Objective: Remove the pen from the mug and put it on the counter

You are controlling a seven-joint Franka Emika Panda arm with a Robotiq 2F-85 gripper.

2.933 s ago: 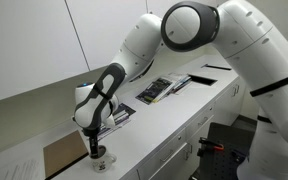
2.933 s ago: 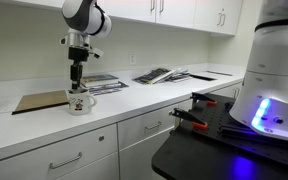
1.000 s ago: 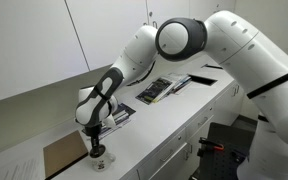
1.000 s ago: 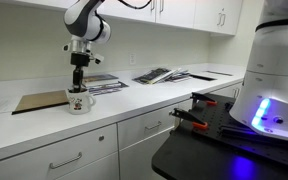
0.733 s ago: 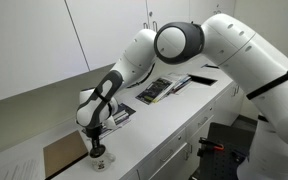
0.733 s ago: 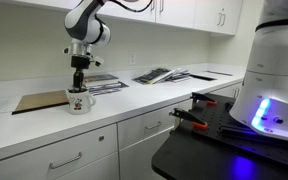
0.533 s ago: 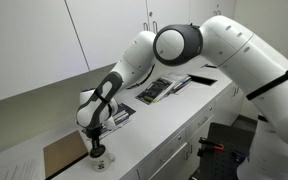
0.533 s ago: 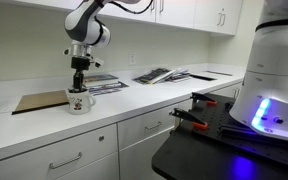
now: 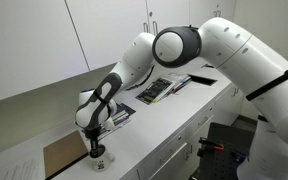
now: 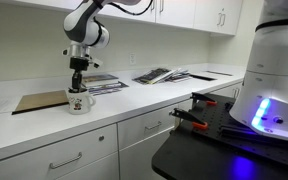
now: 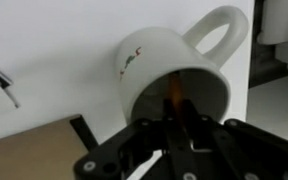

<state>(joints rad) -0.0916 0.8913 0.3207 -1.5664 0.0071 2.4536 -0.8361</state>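
White, smooth and long under the mug (image 10: pixel 78 103): counter (image 10: pixel 144 112), with a bare stretch beside the mug for setting down. Brown board (image 10: pixel 34 101) lying flat just beside the mug. Mug itself upright, small and light-looking, handle free. Straight above the mug and reaching into its mouth: gripper (image 11: pixel 176 120), drawn narrow, yet cannot tell whether clamped on anything. Pen presumably inside the mug, within that narrow gap; not made out clearly. Risks, as a judgement: snagging the rim on the lift and tipping or dragging the mug; pinching the thin pen off-centre and losing it back inside; lifting too little and levering the mug over.
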